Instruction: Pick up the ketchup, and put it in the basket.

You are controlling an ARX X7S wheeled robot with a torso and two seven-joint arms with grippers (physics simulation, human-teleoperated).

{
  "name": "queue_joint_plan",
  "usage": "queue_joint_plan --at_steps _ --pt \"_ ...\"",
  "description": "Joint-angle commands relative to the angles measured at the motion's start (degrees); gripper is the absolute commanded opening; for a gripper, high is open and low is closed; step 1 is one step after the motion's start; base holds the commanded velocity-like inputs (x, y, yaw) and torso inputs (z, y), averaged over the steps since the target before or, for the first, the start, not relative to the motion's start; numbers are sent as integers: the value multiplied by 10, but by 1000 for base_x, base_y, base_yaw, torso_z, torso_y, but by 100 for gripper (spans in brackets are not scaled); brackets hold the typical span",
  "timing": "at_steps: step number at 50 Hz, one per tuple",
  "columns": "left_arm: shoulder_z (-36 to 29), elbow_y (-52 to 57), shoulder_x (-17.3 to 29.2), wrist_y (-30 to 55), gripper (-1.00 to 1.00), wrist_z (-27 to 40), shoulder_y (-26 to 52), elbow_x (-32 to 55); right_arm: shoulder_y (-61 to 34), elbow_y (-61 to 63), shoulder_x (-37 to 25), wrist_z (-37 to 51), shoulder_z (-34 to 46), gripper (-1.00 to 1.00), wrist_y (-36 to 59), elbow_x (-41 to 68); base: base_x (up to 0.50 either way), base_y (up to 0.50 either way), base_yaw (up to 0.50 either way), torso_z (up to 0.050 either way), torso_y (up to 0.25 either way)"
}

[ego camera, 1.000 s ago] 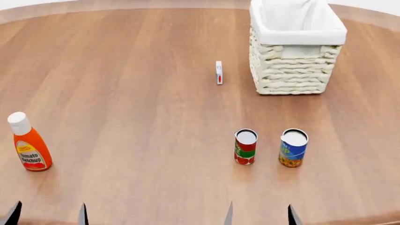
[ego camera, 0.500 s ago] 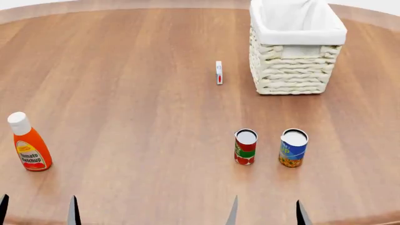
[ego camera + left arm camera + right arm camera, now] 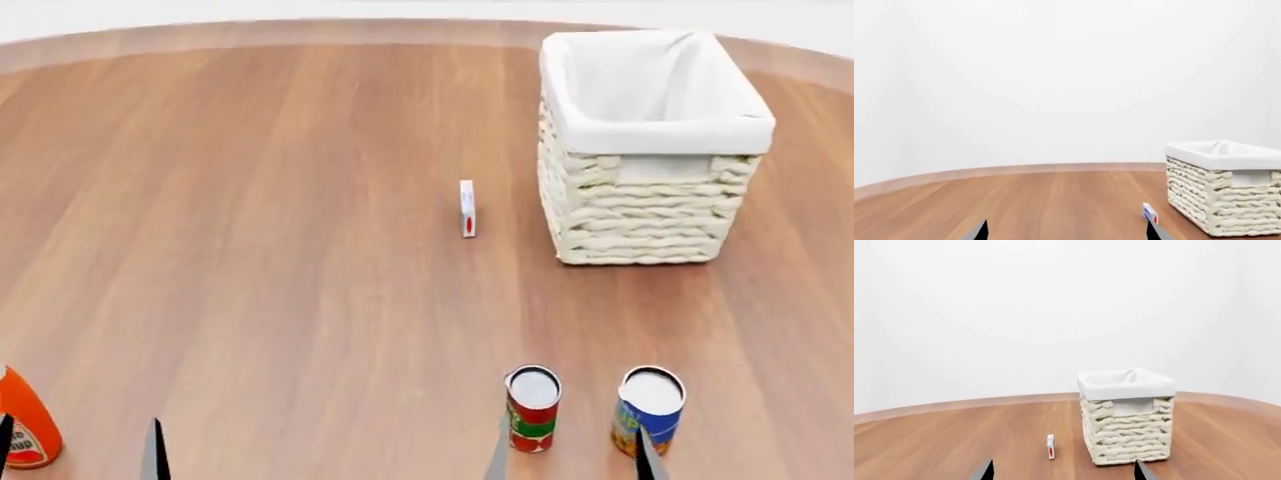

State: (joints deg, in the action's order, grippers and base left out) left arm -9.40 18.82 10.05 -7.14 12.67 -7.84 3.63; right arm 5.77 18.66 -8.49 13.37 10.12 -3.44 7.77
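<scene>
Ketchup bottle (image 3: 23, 432) sat at the lower left corner of the head frame, upright on the wooden bench (image 3: 267, 200), only its orange lower body showing, cap cut off. Left claw (image 3: 80, 452) stood wide, holding nothing, its dark tips either side of the bottle's right flank. Right claw (image 3: 574, 455) likewise wide and empty, tips at the bottom edge by the red-green can (image 3: 533, 408) and blue can (image 3: 647, 410). Wicker basket (image 3: 650, 150) at upper right; small white box (image 3: 467, 208) just left of it.
</scene>
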Motion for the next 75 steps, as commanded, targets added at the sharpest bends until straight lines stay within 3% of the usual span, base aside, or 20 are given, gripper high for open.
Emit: queue_joint_plan --at_steps 1,51,62,75 --pt "11 -7 -7 -1 100 -10 4 -1 1 -5 4 -8 -6 100 -15 -9 500 0 0 0 0" --pt "-9 -11 11 -3 100 12 6 4 -4 -11 -15 14 15 100 -21 7 500 0 0 0 0" --pt "-12 -20 14 -7 100 17 9 3 -7 -16 -23 5 24 100 -12 23 0 0 11 0 1" --pt "-15 -21 18 -7 100 22 11 5 -6 -13 -26 13 27 100 -12 23 0 0 482 0 0"
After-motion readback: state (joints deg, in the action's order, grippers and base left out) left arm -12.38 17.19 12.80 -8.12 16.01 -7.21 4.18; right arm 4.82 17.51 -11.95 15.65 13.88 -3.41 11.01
